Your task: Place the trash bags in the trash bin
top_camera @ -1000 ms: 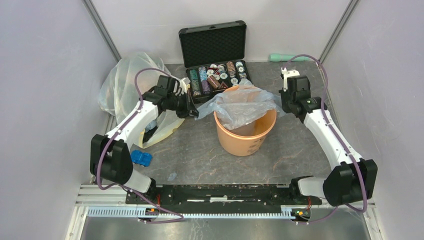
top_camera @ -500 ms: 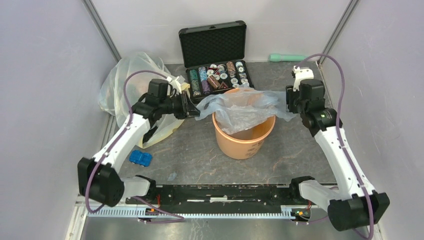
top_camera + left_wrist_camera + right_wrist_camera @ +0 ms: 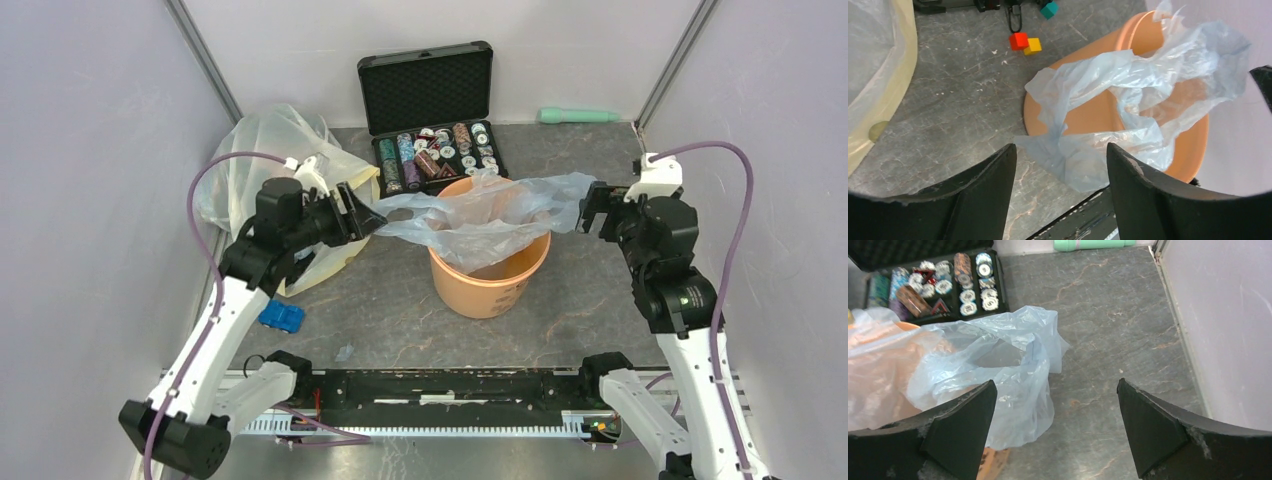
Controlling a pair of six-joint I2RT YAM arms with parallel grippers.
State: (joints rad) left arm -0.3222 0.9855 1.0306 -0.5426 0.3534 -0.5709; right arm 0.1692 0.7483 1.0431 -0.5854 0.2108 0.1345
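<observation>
Top external shows the bag (image 3: 470, 215) draped across the mouth of the bin (image 3: 490, 290), ends spilling past the rim; my left gripper (image 3: 366, 214) and right gripper (image 3: 590, 212) gape wide, clamping nothing.

No writing, brand, number or sign can be read anywhere in the scene. The chips (image 3: 968, 285) racked in the open black case (image 3: 425, 90) at the back of the worktop carry printed edge patterns and face designs, but these are too small to show any lettering or value. The side of the orange bucket (image 3: 490, 285) bears a few faint dark marks, too small to make out.
</observation>
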